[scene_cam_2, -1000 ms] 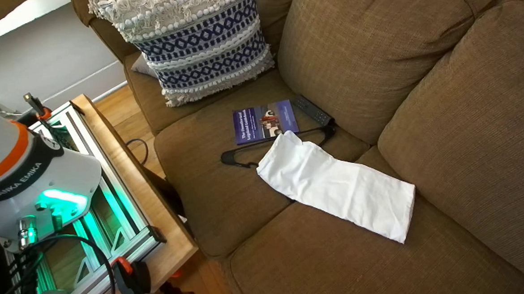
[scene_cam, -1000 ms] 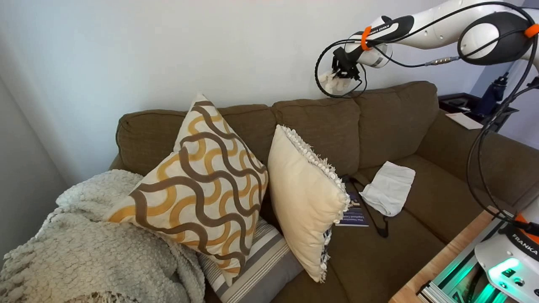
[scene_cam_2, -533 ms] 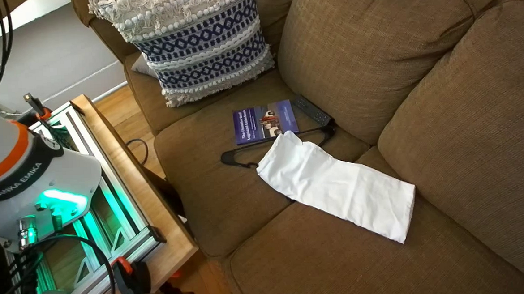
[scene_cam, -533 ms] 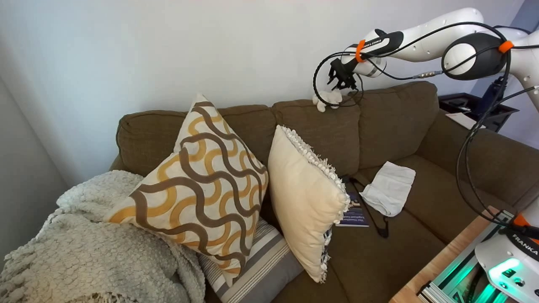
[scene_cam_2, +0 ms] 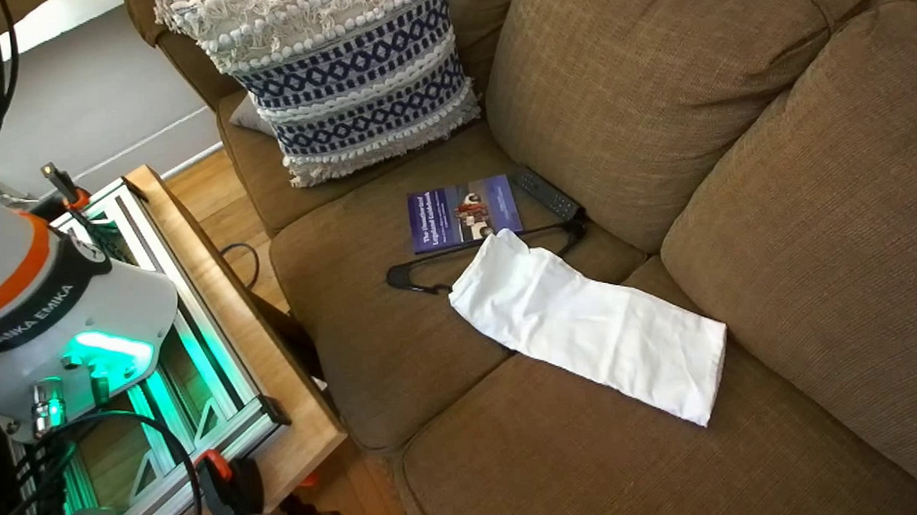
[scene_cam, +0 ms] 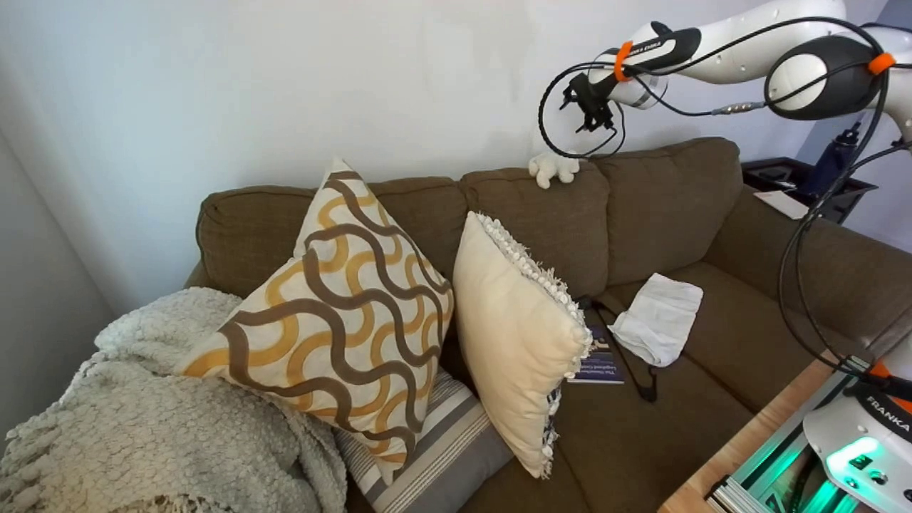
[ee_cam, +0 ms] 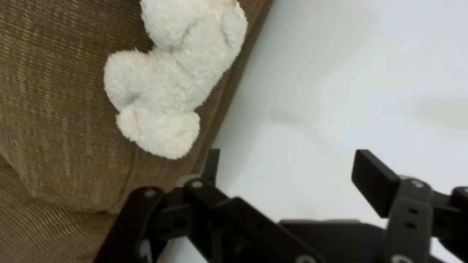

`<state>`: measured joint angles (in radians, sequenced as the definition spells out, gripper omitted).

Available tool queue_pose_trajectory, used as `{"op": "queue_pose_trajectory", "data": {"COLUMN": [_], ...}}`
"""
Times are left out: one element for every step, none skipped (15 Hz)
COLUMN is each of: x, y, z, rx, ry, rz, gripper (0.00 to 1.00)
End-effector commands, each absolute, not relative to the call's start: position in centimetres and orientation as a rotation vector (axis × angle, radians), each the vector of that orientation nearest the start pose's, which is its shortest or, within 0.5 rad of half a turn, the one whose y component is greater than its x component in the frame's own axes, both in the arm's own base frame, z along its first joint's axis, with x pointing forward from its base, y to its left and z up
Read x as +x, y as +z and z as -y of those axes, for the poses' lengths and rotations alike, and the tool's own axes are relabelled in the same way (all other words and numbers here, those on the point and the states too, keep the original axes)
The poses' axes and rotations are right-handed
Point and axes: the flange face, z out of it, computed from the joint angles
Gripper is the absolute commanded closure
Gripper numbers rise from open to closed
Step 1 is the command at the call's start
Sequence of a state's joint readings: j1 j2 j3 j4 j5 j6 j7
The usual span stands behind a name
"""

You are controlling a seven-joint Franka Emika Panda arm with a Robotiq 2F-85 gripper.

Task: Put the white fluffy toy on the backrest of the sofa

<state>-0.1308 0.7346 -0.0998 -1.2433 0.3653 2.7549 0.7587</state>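
Gripper (ee_cam: 287, 164) up vs. prev. (spread wide), clear of toy (ee_cam: 172, 82) on sofa backrest (scene_cam: 559, 231).

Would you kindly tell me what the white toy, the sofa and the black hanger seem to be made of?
White toy: plush, probably synthetic, matte; its fuzzy outline shows in the wrist view.
Sofa: woven upholstery fabric, matte, with visible thread texture; which fibre, I cannot tell.
Black hanger: probably plastic with a smooth finish, judging by its broad ends and even dark surface, though not certain.
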Motion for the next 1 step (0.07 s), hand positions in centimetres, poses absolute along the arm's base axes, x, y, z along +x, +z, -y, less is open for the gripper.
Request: {"op": "queue_pose_trajectory", "data": {"x": [77.19], "y": [43.64], "z": [16.98], "rx": [-2.115], "ry": [-0.956], "rz": [-1.451], "gripper": [0.00]}}
